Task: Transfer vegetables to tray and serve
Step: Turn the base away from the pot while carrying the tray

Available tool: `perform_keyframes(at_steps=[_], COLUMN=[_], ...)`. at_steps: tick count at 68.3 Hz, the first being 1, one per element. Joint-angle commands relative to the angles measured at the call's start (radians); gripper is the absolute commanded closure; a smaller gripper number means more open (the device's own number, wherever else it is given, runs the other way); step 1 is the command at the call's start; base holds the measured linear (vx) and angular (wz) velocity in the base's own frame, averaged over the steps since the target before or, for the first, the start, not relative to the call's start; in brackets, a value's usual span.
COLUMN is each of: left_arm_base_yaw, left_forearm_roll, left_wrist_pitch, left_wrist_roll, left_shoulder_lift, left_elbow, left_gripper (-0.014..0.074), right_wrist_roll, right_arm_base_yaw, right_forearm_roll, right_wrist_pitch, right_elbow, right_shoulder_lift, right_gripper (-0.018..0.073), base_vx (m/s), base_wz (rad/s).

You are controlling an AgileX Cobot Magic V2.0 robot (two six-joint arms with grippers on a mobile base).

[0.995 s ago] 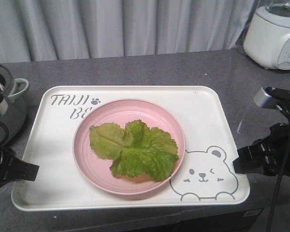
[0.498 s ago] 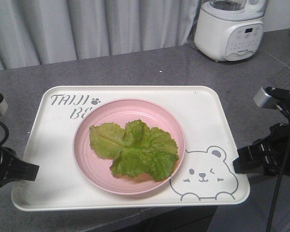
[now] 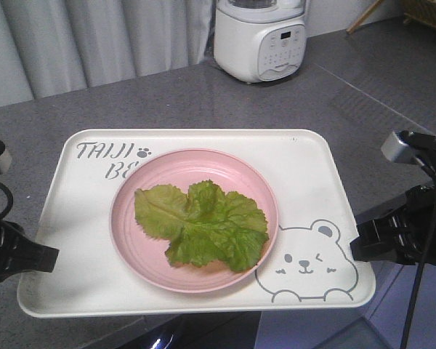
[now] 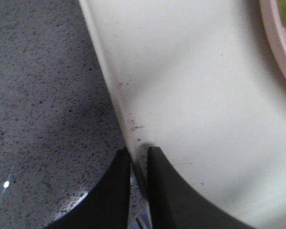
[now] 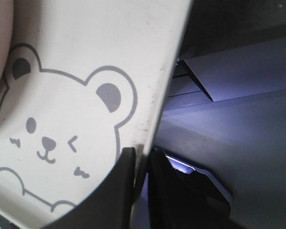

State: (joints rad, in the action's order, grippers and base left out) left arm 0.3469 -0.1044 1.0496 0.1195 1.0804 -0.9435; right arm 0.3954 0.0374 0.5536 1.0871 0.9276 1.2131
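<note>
The cream-white tray with grey lettering and a winking bear is held level between both arms. On it stands a round pink plate carrying the vegetables, crinkly green lettuce leaves. My left gripper is shut on the tray's left rim, one finger above and one below the edge. On the opposite side my right gripper is shut on the right rim, beside the bear drawing. A sliver of the pink plate shows at the left wrist view's top right.
A grey speckled countertop lies under and behind the tray. A white kitchen appliance stands on it at the back. Grey curtains hang behind. Grey floor opens to the right, and the counter's front edge runs below the tray.
The background has slid left while tray and grippers keep their place in view: the white appliance went from far right to centre-back, and open floor now shows on the right.
</note>
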Motion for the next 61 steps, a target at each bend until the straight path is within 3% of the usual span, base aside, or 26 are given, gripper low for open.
perform_keyframes(at_steps=[1,61], left_arm_base_yaw=[0.010,0.010], left_forearm_roll=[-0.036,-0.036], left_wrist_pitch=[-0.082,-0.082], left_wrist_roll=[-0.019,-0.019], left_shoulder_lift=[-0.019,-0.019], left_elbow=[-0.029,-0.029], left_gripper=[0.0603,0.0603], right_wrist_roll=[0.052,0.052], right_arm_base_yaw=[0.011,0.011], right_forearm_roll=[0.081,0.081], right_wrist_pitch=[0.033,0.033], right_elbow=[0.026,0.026], right_shoulder_lift=[-0.028,-0.028], right_gripper=[0.0561,0.0561], base_vx=[-0.04,-0.05], base_wz=[-0.34,-0.41])
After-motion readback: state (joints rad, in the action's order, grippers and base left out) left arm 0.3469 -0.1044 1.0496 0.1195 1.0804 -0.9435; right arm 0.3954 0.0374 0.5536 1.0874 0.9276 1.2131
